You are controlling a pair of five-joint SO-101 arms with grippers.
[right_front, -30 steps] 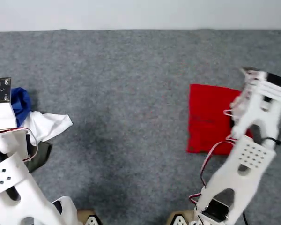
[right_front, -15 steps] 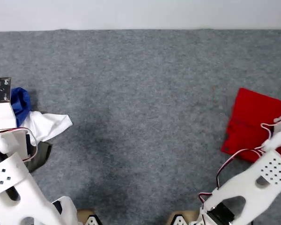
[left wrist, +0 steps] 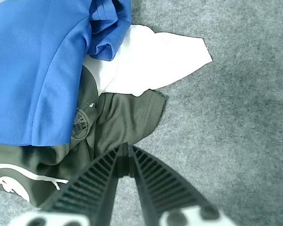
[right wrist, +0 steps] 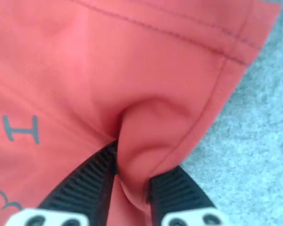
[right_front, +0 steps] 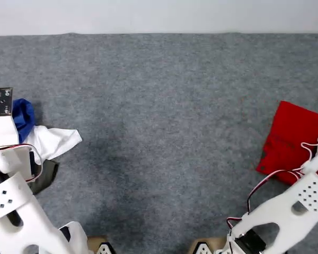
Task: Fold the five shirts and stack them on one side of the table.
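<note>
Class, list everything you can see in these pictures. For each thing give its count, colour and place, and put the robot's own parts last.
red shirt: one, red, folded, at the table's right edge in the high view.
blue shirt: one, blue, crumpled, on top of the pile at the left edge.
white shirt: one, white, in that pile, partly under the blue shirt.
dark shirt: one, dark olive, in that pile, partly under the blue shirt.
table cover: one, grey, beneath everything.
left gripper: one, black fingers, shut, over the dark shirt's edge.
right gripper: one, black fingers, shut on a fold of the red shirt.
</note>
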